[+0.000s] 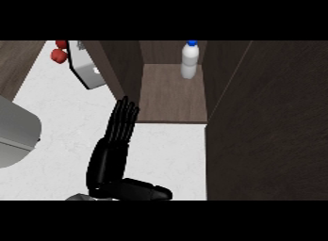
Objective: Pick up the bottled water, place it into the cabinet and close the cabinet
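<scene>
Bottled water (189,60) is out of the hand's hold: it stands upright inside the cabinet, well apart from the one hand in view. That hand (114,141), black, comes up from the lower edge with its fingers (125,113) stretched out straight and close together, holding nothing, the tips pointing toward the cabinet's front edge. The thumb (147,191) sticks out sideways to the right, low in the view. Which arm it belongs to cannot be told from this view; no second hand shows. The hand lies over the white desk (170,150). Just past the fingertips starts the cabinet (172,101), its brown wooden floor running back between dark side walls. The bottle, white with a blue cap, stands at the back right of this floor, close to the right wall. A large dark door panel (274,136) fills the right side. At upper left lie a grey, white-faced object (86,70) and something red (59,54). A grey rounded shape (7,132) sits at the left edge.
</scene>
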